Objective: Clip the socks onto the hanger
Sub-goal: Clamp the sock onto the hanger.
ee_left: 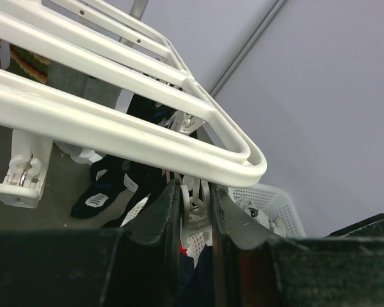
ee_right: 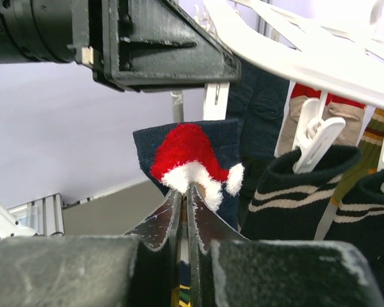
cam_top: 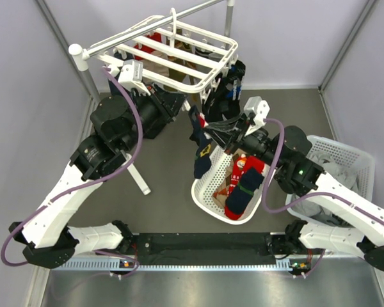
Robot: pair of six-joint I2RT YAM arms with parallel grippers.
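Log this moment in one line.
left gripper: shut on clip under hanger | right gripper: shut on navy sock, held below left gripper | sock: unclipped

The left arm rises from its base at the near left, elbow bent outward and forearm reaching up and inward, so the left hand point(cam_top: 179, 105) points right. Its fingers stand narrowly apart, pinching a white clip point(ee_left: 193, 217). The right arm sweeps from the near right up and leftward with its wrist tilted. The right hand point(cam_top: 211, 131) is clamped tight on a navy sock point(ee_right: 144, 144).
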